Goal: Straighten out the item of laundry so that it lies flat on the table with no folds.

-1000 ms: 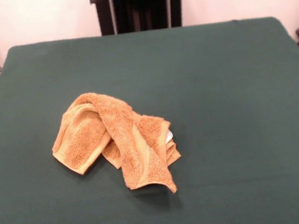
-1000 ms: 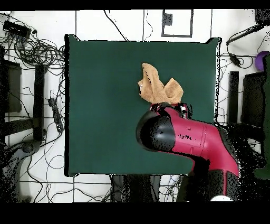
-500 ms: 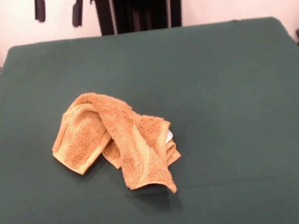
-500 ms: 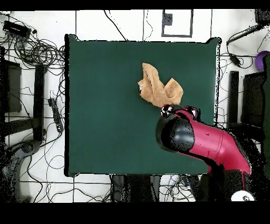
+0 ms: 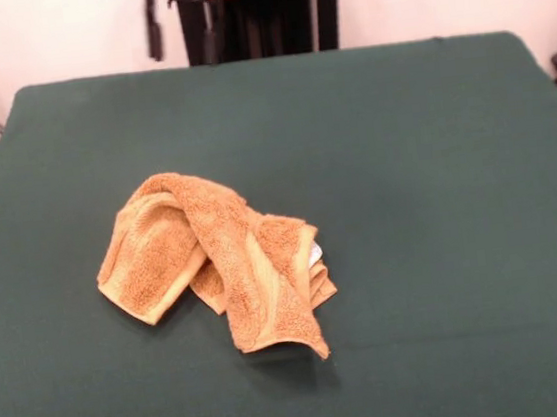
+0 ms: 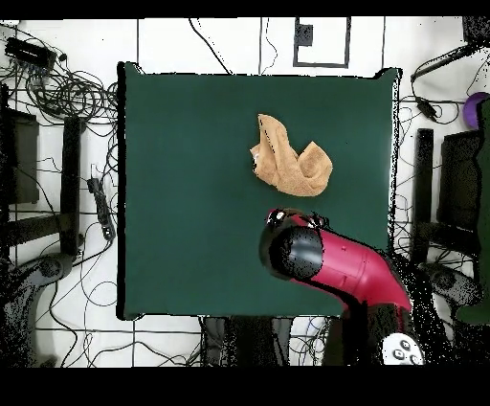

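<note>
The orange-tan towel [image 5: 214,261] lies crumpled and folded over itself left of the middle of the dark green table [image 5: 413,153]. Its small white tag [image 5: 315,255] shows at its right side. In the overhead view the towel [image 6: 290,161] lies right of the middle of the table [image 6: 191,191]. My gripper [image 5: 182,38] hangs at the top edge over the table's far side, well above and behind the towel. Its two dark fingers [image 5: 153,37] stand apart with nothing between them. In the overhead view the red arm [image 6: 325,263] covers the gripper, just short of the towel.
The black pedestal [image 5: 266,14] stands behind the table's far edge. Cables [image 6: 67,96] and dark equipment [image 6: 455,182] lie on the floor round the table. A purple thing [image 6: 474,110] sits at the right edge.
The gripper has come lower and moved right in the front view; its red wrist now shows. In the overhead view the arm's head has swung left. The towel has not moved.
</note>
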### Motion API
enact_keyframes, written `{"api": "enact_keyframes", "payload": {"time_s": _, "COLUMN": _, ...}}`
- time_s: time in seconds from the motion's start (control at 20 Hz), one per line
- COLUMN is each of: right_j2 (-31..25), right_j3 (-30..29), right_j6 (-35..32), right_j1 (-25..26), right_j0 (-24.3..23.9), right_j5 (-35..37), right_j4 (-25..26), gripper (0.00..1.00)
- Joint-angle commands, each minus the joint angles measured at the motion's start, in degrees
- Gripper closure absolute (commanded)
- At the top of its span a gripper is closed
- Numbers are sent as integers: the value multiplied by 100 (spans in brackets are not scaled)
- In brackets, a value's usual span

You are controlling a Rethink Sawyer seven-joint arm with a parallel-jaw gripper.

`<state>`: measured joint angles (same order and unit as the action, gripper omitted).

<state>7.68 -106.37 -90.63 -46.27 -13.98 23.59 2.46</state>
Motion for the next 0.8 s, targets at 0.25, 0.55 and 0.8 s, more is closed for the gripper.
{"api": "enact_keyframes", "payload": {"time_s": 0.25, "right_j2": -598, "right_j3": -822, "right_j6": -1172, "right_j1": 192, "right_j0": -15, "right_j5": 428, "right_j4": -853, "gripper": 0}}
{"api": "enact_keyframes", "payload": {"time_s": 0.55, "right_j2": -696, "right_j3": -1109, "right_j6": -1170, "right_j1": 367, "right_j0": -85, "right_j5": -433, "right_j4": -763, "gripper": 0}}
{"api": "enact_keyframes", "payload": {"time_s": 0.8, "right_j2": -687, "right_j3": -1234, "right_j6": -1344, "right_j1": 458, "right_j0": 19, "right_j5": -839, "right_j4": -746, "gripper": 0}}
